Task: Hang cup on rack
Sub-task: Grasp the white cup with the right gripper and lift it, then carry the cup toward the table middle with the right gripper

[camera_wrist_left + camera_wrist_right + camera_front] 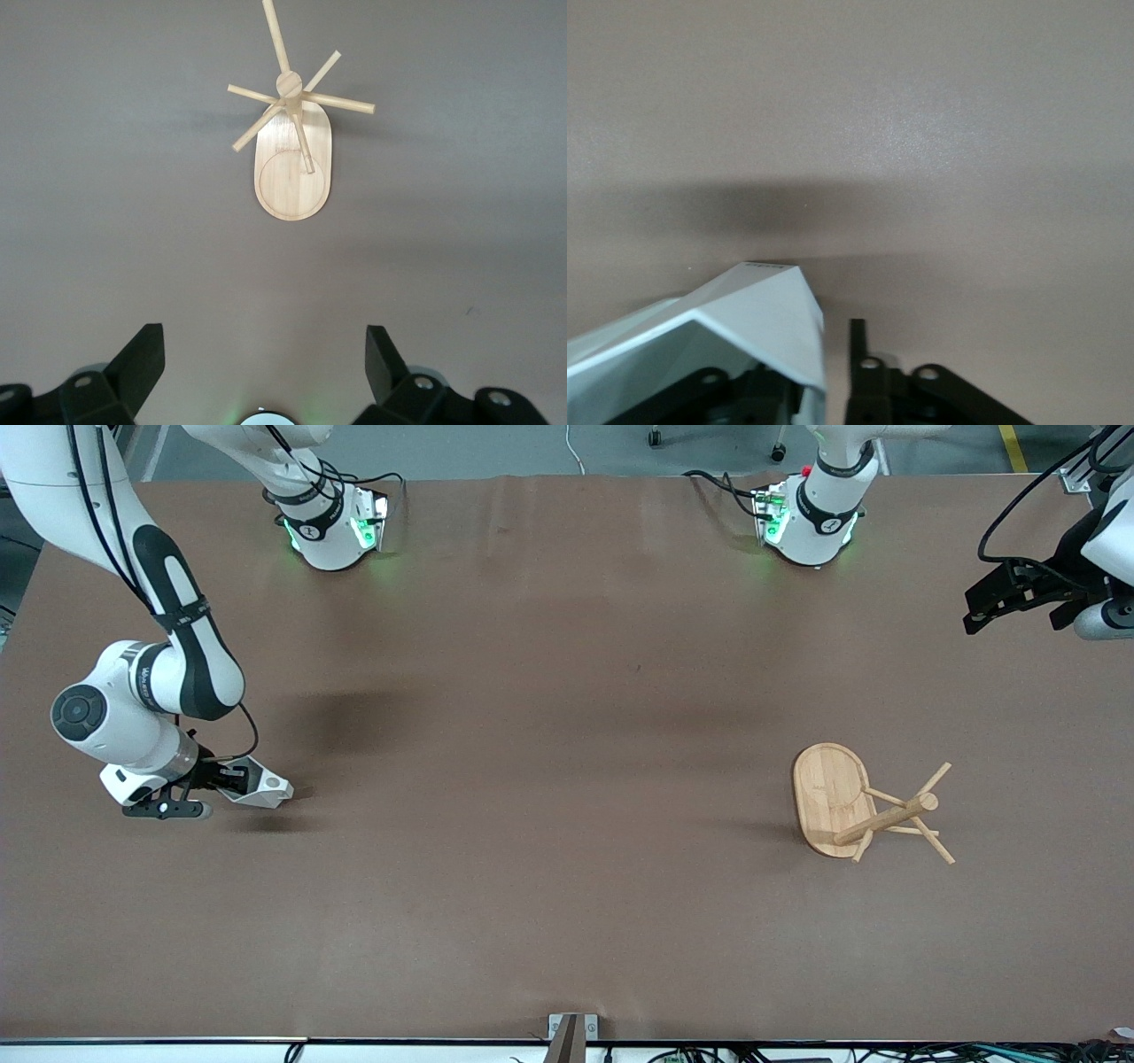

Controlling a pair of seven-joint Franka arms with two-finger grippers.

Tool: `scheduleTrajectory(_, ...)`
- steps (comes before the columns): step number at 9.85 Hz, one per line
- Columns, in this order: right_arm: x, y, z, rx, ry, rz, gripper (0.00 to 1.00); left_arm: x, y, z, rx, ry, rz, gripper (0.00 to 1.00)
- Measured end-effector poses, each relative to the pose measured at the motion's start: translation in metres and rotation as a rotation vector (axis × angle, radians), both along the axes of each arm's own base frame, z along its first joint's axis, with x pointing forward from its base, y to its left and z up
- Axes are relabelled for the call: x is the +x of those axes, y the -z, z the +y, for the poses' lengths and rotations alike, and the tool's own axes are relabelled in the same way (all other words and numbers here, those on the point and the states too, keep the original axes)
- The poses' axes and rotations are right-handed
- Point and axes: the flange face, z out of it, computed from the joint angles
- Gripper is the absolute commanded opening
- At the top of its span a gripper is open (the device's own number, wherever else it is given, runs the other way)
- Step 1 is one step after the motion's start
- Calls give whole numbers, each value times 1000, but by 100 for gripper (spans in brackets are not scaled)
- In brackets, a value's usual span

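The white faceted cup (257, 784) lies tipped on the table at the right arm's end. My right gripper (226, 779) is down at it, closing on its wall, with one finger inside the cup and one outside. In the right wrist view the cup (744, 319) fills the corner beside the outer finger (858, 350). The bamboo rack (828, 797) stands toward the left arm's end, its post and thin pegs up. My left gripper (974, 615) waits open and holds nothing, raised above the table's edge at the left arm's end. The left wrist view shows the rack (292, 168) well off from the left gripper (266, 354).
Both robot bases (332, 527) (806, 522) stand along the table edge farthest from the front camera. A small bracket (571, 1032) sits at the edge nearest that camera. Brown tabletop stretches between the cup and the rack.
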Motion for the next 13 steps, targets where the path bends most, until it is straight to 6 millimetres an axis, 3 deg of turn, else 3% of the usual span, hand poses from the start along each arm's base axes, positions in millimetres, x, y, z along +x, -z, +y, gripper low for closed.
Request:
scheduleTrajectory(3, 9, -11, 16, 13, -87, 42, 1, 0, 0, 0, 0, 0, 0, 100)
scheduleTrajectory(5, 23, -31, 37, 41, -189, 86, 1, 0, 0, 0, 0, 0, 1, 100)
scheduleTrajectory(9, 36, -101, 143, 457, -124, 139, 1, 0, 0, 0, 0, 2, 1, 100)
scheduleTrajectory(13, 11, -131, 302, 897, -89, 180, 1, 0, 0, -6, -2, 115, 1, 98)
